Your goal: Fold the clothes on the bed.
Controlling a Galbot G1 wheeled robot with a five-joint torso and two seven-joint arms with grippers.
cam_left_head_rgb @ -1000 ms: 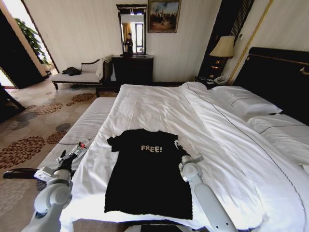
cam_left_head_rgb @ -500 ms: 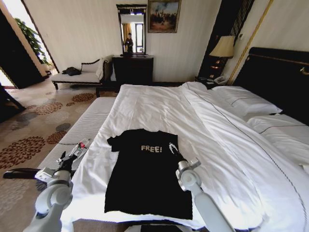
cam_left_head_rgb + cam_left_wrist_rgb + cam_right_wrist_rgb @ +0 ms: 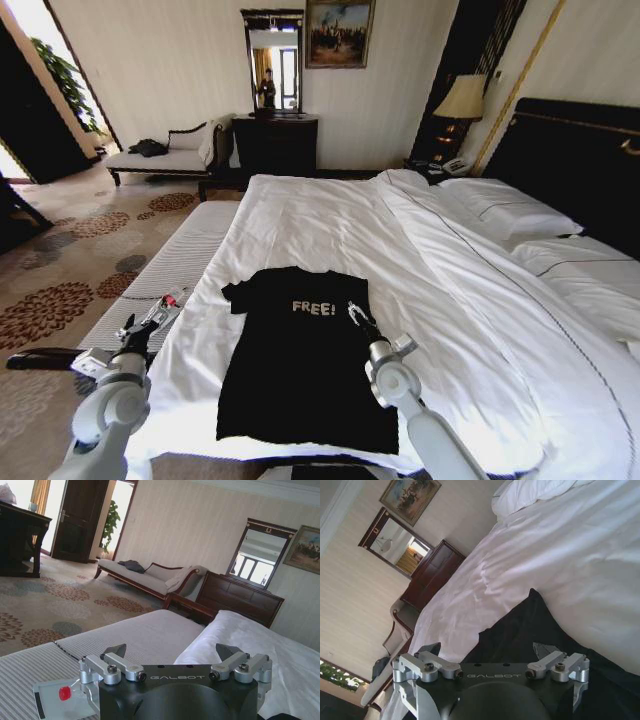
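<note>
The clothes, one black T-shirt (image 3: 300,370) with white "FREE!" lettering, lie flat on the white bed (image 3: 330,225) near its foot. My right gripper (image 3: 354,311) hovers open just above the shirt's right sleeve and shoulder. In the right wrist view the right gripper (image 3: 485,649) has its fingers spread wide over the black fabric (image 3: 530,625), with nothing between them. My left gripper (image 3: 138,326) stays off the bed's left side above a grey bench; in the left wrist view the left gripper (image 3: 171,652) is open and empty.
A small red-capped bottle (image 3: 172,298) lies on the grey striped bench (image 3: 170,265) beside the bed. Pillows (image 3: 510,215) and a dark headboard (image 3: 580,160) are at the right. A chaise (image 3: 160,155) and a dark dresser (image 3: 275,140) stand by the far wall.
My right arm has swung left, carrying its gripper from beside the shirt's right sleeve to over the sleeve. The left arm and the shirt's body have stayed put.
</note>
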